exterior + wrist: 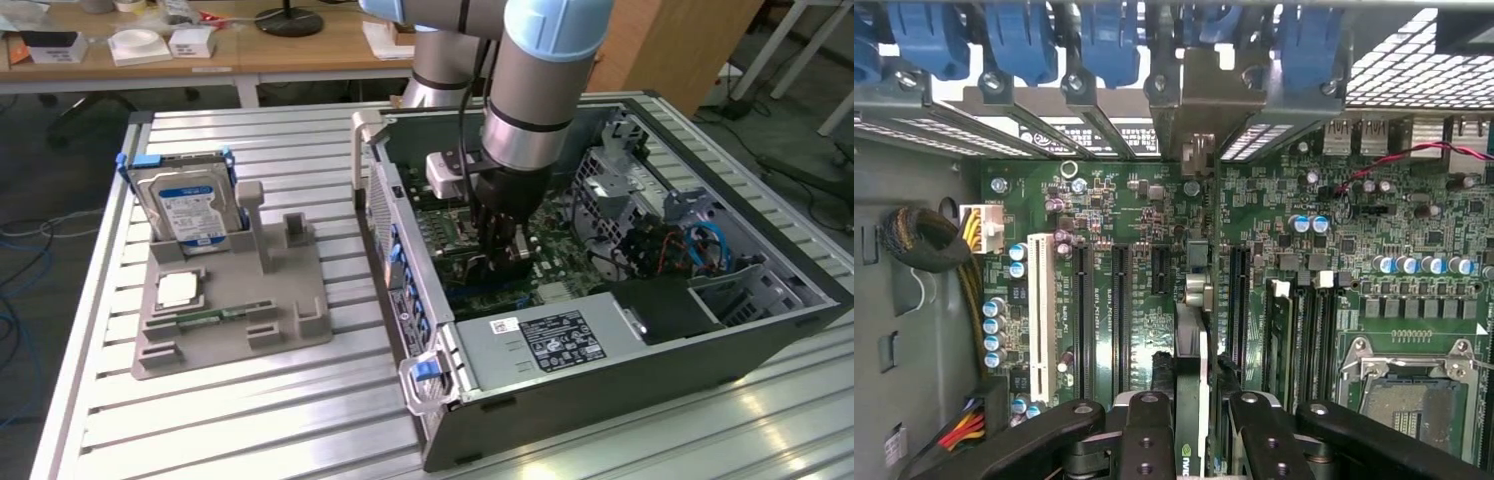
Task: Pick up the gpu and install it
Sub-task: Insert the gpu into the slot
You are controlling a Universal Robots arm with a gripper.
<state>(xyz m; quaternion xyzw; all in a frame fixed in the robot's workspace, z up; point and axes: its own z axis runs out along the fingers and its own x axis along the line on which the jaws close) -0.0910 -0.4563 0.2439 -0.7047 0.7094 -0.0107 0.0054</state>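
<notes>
Black fingers of our gripper sit closest to us, pinched narrow on the gpu, which we hold by its thin edge. It hangs straight under the hand, inside the computer case, down by the green board. Its long side runs the same way as the black slots, with its metal end toward the blue clips. We see a blue label on the hard drive and a white sticker, but the words are too small to read.

- The arm reaches straight down, with its wrist pointing at the floor.
- The gripper hangs low, its two fingers squeezed onto the gpu between them.
</notes>
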